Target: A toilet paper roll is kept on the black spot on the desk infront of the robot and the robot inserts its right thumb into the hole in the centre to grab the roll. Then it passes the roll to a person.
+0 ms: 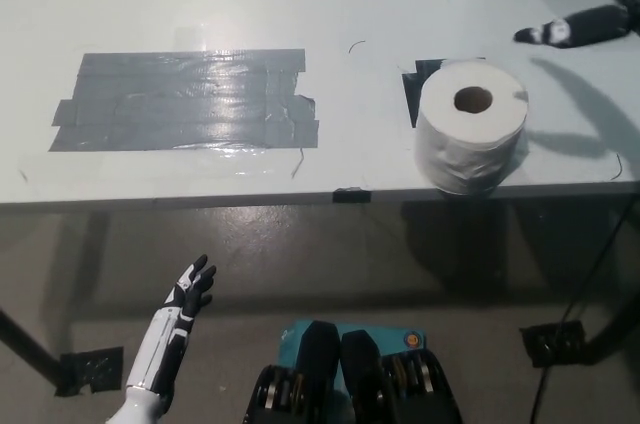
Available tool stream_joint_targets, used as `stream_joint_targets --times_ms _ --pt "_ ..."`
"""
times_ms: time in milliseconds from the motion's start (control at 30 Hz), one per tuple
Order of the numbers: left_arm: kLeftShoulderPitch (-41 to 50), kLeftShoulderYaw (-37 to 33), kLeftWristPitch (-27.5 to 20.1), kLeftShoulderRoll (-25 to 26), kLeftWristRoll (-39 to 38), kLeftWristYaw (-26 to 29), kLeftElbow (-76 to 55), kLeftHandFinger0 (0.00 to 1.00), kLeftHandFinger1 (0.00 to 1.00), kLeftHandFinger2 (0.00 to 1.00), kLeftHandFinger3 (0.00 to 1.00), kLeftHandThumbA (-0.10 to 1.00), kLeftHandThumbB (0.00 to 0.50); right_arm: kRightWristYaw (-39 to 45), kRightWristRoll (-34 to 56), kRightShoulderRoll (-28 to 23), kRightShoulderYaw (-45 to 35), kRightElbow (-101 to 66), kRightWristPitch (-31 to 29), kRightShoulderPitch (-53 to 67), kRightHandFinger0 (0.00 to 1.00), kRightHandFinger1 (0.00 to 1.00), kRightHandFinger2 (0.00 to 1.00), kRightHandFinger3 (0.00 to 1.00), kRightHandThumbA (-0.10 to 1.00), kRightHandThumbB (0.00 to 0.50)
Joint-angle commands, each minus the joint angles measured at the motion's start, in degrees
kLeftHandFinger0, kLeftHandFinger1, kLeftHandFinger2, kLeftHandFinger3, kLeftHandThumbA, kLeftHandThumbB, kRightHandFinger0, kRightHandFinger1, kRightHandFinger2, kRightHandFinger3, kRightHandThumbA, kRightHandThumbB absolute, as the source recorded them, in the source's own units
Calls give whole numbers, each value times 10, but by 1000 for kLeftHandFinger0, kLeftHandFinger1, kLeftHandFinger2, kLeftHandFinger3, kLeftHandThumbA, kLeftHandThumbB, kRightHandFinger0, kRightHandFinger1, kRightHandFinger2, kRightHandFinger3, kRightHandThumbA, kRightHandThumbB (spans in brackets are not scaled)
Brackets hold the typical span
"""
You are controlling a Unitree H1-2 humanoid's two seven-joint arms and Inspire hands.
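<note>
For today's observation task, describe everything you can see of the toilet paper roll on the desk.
The toilet paper roll is white, soft-looking paper wound thickly around a brown cardboard core. It stands on end, so the round hole faces up toward the camera. Its wrapped side looks slightly crumpled low down. It rests on the pale desk close to the front edge, partly covering a patch of black tape that shows behind its left side. Nothing holds it; the black right hand hangs apart, above and to its right.

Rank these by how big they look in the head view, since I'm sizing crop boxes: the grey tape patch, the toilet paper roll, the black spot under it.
1. grey tape patch, clearly the widest.
2. toilet paper roll.
3. black spot, though the roll hides most of it, so its true extent is unsure.
</note>
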Motion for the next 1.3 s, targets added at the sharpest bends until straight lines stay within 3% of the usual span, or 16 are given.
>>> stream_joint_targets --times_ms 0,33,100,267,300,433,567,767,1000,1133,1267 --pt "-23 -4 -10 3 6 -6 -25 1000 1000 1000 1000 1000 183 201 -98 1 129 215 62 -231 1000 1000 1000 1000 1000 348" --pt "-22 -5 -11 3 7 -5 -25 1000 1000 1000 1000 1000 183 203 -94 5 133 220 57 -234 1000 1000 1000 1000 994 318" --pt "-20 -7 -11 0 8 -4 -26 1000 1000 1000 1000 1000 181 218 -106 18 160 256 43 -250 1000 1000 1000 1000 1000 370" --pt "-10 -10 -12 2 9 -8 -34 1000 1000 1000 1000 1000 166 216 -105 39 188 284 19 -252 1000 1000 1000 1000 1000 412" --pt "-10 -10 -11 2 10 -7 -35 1000 1000 1000 1000 1000 167 212 -101 45 187 294 19 -254 1000 1000 1000 1000 1000 386" --pt "-12 -11 -2 5 15 -7 -40 1000 1000 1000 1000 1000 172 207 -122 62 207 325 31 -265 1000 1000 1000 1000 1000 402" --pt "-15 -11 -2 6 17 -7 -40 1000 1000 1000 1000 1000 172 198 -135 77 209 354 9 -267 1000 1000 1000 1000 1000 354" --pt "-23 -10 0 10 16 -10 -36 1000 1000 1000 1000 1000 172 210 -148 90 205 397 -8 -277 1000 1000 1000 1000 1000 395" --pt "-24 -10 5 11 13 -14 -38 1000 1000 1000 1000 1000 178 220 -159 94 196 401 -51 -271 1000 1000 1000 1000 1000 295" --pt "-25 -10 9 11 15 -13 -40 1000 1000 1000 1000 1000 184 208 -160 103 180 409 -46 -269 1000 1000 1000 1000 985 313" --pt "-30 -10 13 11 15 -14 -42 1000 1000 1000 1000 1000 185 203 -164 107 170 416 -53 -271 1000 1000 1000 1000 1000 289"
